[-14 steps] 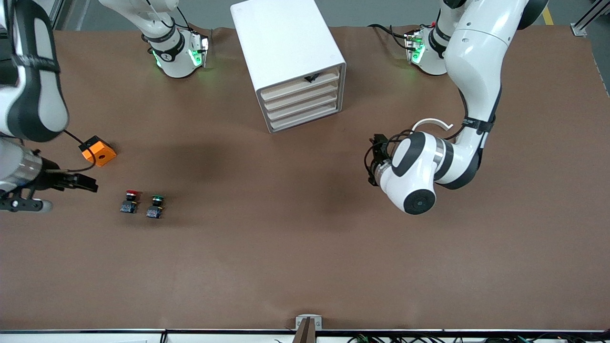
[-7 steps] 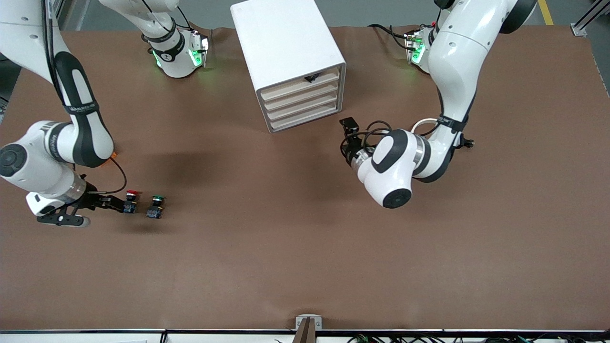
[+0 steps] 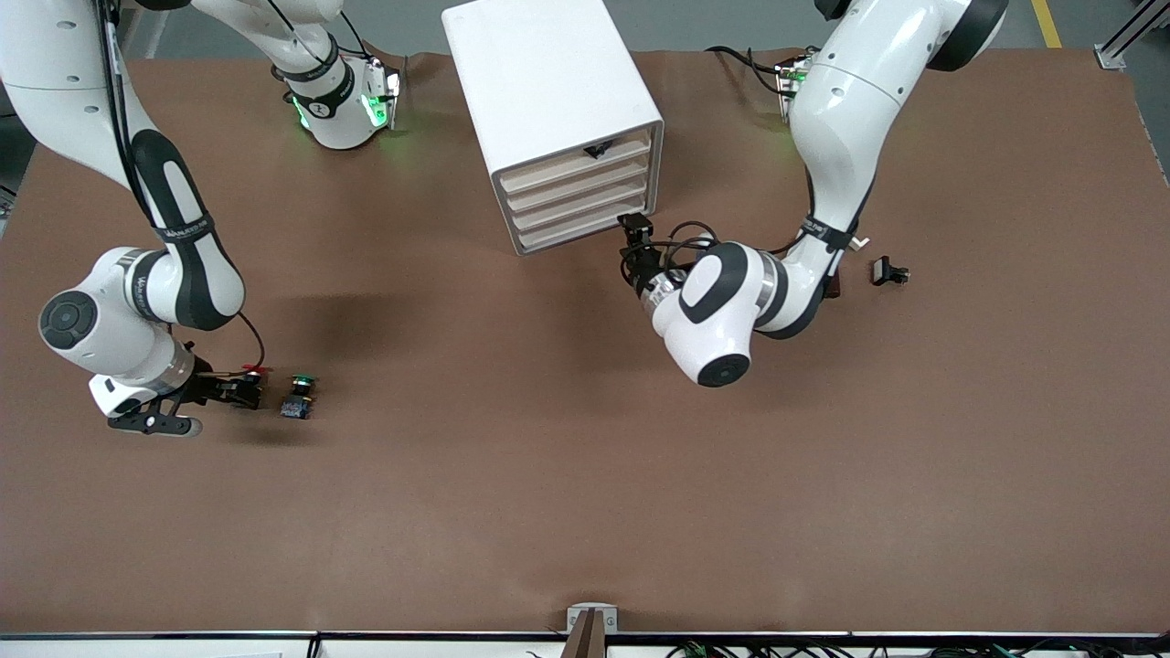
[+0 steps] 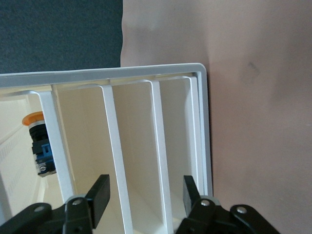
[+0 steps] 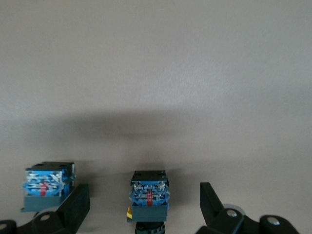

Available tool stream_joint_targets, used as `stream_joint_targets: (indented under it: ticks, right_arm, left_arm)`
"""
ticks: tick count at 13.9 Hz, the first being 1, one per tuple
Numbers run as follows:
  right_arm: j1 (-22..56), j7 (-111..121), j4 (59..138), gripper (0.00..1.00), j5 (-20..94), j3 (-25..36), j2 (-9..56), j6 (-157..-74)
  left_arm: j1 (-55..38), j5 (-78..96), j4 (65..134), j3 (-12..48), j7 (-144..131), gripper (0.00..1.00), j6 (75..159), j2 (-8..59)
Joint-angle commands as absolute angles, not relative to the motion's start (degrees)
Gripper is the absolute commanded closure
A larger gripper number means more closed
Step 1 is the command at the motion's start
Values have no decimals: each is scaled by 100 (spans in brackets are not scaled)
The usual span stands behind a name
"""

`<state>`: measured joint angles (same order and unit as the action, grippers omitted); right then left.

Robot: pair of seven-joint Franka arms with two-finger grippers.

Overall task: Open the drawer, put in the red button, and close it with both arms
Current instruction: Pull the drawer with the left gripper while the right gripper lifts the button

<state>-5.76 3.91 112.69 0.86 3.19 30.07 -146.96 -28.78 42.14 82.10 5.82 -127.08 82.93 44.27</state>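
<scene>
The red button [image 3: 253, 371] – round red cap on a dark blocky body – lies on the matte brown table [image 3: 585, 475], nearer the front camera than the boxy white cabinet [image 3: 539, 82] and toward the right arm's end. The right gripper [image 3: 245, 393] straddles it, fingers apart. One green-capped button [image 3: 298, 397] sits just beside it. Four cream drawer fronts – the left gripper [image 3: 637, 228], fingers apart, is at the lowest drawer [image 3: 571, 233].

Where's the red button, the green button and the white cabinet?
red button [image 3: 253, 371], front view, on its red cap.
green button [image 3: 301, 380], front view, on its green cap.
white cabinet [image 3: 539, 82], front view, on its flat top.
</scene>
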Motion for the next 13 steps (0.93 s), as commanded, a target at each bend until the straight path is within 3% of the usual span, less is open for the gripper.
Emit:
stream_joint_targets:
  ticks: [1, 2, 8, 10, 13]
  right_arm:
    - [-571, 316, 11391, 0, 132, 299, 3085, -14836]
    - [-571, 308, 11391, 0, 132, 299, 3120, -14819]
    - [-571, 308, 11382, 3, 132, 299, 3182, -14766]
    - [-580, 343, 11382, 30, 132, 299, 3217, -14766]
    - [-571, 334, 11391, 88, 132, 290, 3261, -14766]
  left_arm:
    - [-3180, 4324, 8244, 536, -12805, 22, 8227, 4491]
    - [-3251, 4316, 8244, 536, -12884, 3, 8209, 4483]
    - [-3480, 4351, 8253, 545, -13262, 13, 8130, 4491]
    - [-3533, 4412, 8332, 545, -13263, 16, 8130, 4483]
    - [-3621, 4508, 8358, 545, -13263, 21, 8139, 4509]
